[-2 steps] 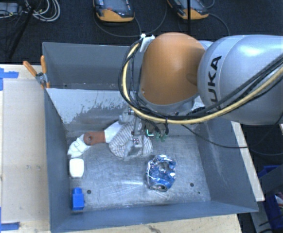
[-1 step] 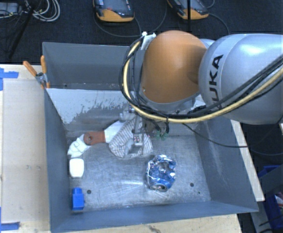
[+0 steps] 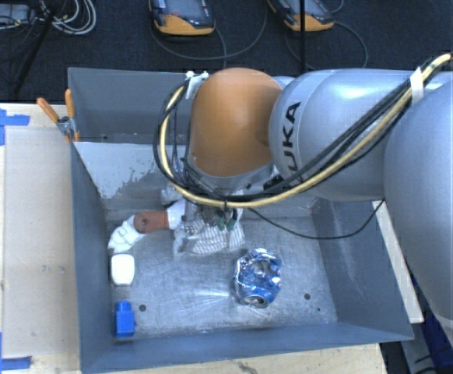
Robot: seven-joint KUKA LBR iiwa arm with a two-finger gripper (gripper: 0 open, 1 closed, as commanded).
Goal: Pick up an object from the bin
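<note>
The gripper [image 3: 189,236] sits low in the bin [image 3: 86,209], at the centre of the frame, directly under the arm's orange cover [image 3: 230,123]. We cannot tell whether it is open or closed, or whether it has hold of anything, because the cover and cables hide most of it.

**Nearest things.** A pale striped cloth-like item [image 3: 220,238] lies against the gripper's right side. We judge this to be the likely pick. A brown rounded piece [image 3: 150,222] lies just left of the gripper, with a white crumpled piece [image 3: 124,236] at its far end. We cannot tell whether these two are joined.

**Risks.**
- A soft item may bunch up or slide out during a lift if only a fold is caught.
- The brown piece is close enough to be nudged or pinched together with the cloth.
- A descent too deep would press the gripper against the bin floor.

**Surroundings.** A white block [image 3: 122,269] and a blue block [image 3: 124,319] lie at lower left, well apart from the gripper. A crumpled blue-and-silver foil item [image 3: 258,277] lies near it at lower right. None of these blocks a straight lift.
</note>
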